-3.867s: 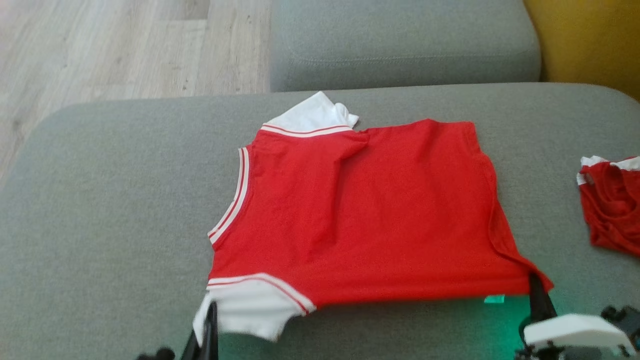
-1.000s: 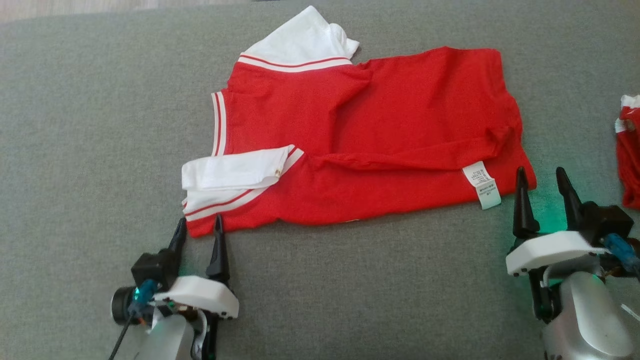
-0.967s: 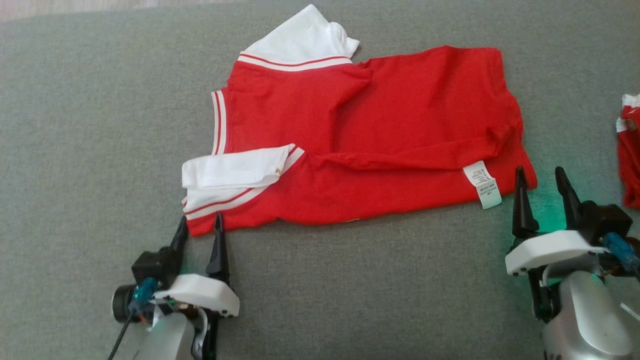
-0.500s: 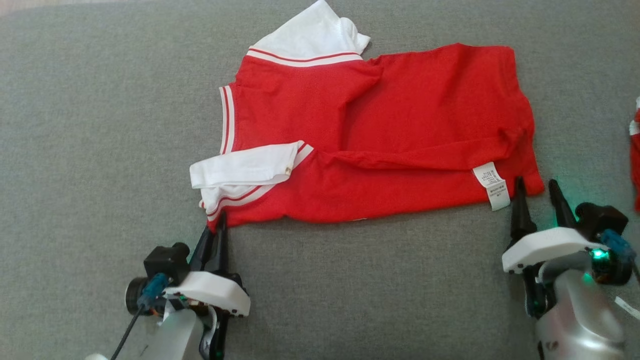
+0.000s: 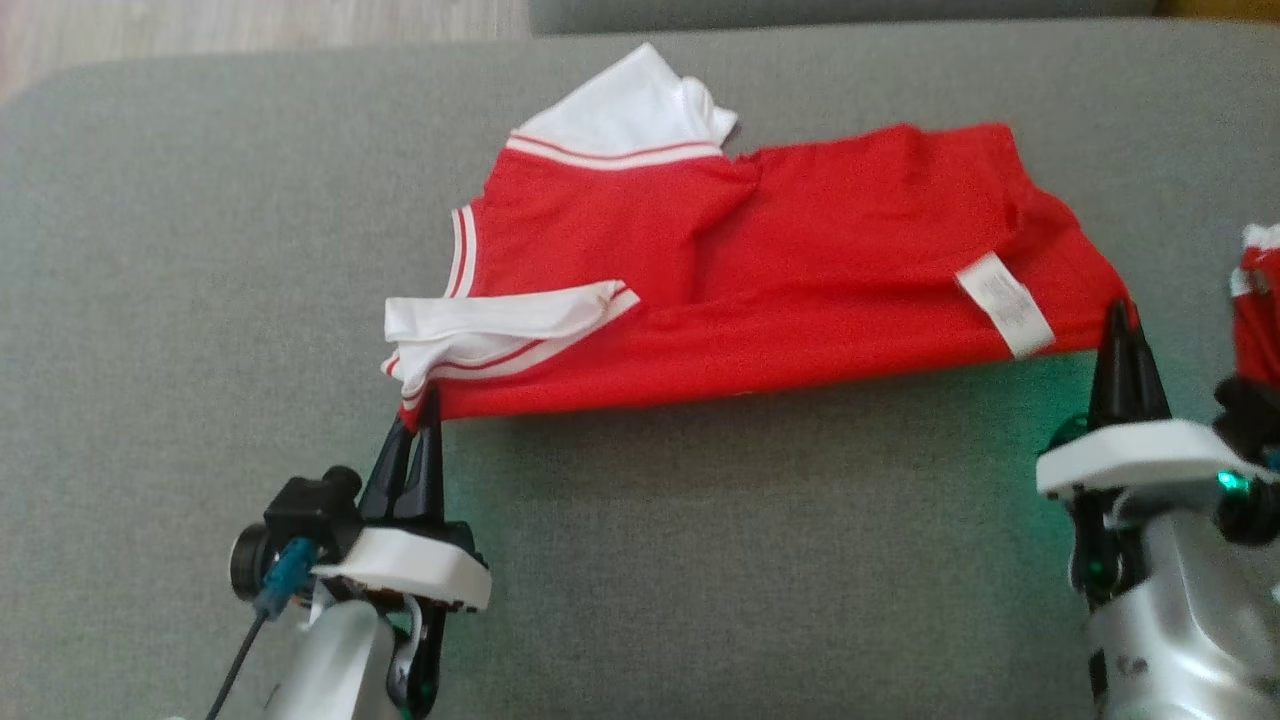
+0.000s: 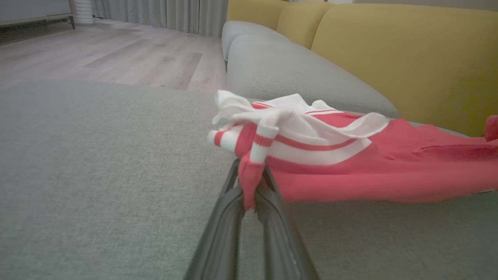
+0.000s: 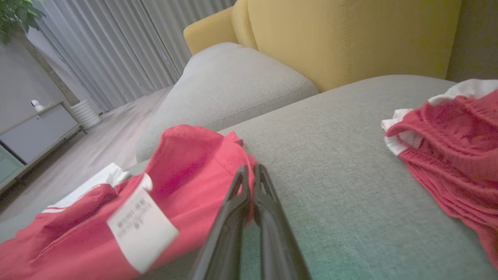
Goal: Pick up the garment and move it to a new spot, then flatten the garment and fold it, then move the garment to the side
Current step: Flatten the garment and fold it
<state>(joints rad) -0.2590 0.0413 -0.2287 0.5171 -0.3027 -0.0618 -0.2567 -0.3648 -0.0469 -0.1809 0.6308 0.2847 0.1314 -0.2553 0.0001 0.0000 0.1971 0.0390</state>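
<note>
The red shirt (image 5: 780,270), with white sleeves and striped trim, lies spread across the grey sofa cushion (image 5: 700,580). Its far edge rests on the upholstery and its near edge is raised, with a shadow beneath it. The left gripper (image 5: 418,412) has its 2 fingers pressed together on the near-left corner, just below the folded white sleeve (image 5: 500,320). In the left wrist view a tuck of red cloth is squeezed between them. The right gripper (image 5: 1120,322) is likewise pinched tight on the near-right hem corner, just beside the white care label (image 5: 1005,305). Gripping both near corners holds that edge stretched straight between the 2 arms, so the cloth should lie flat rather than bunch up. This could be the start of a carry, a swing of this edge over for a fold, or only a short tug to straighten it; I cannot tell which. Another red garment (image 5: 1258,330) sits crumpled near the right gripper, apart from the shirt, and a wide swing could snag it.
</note>
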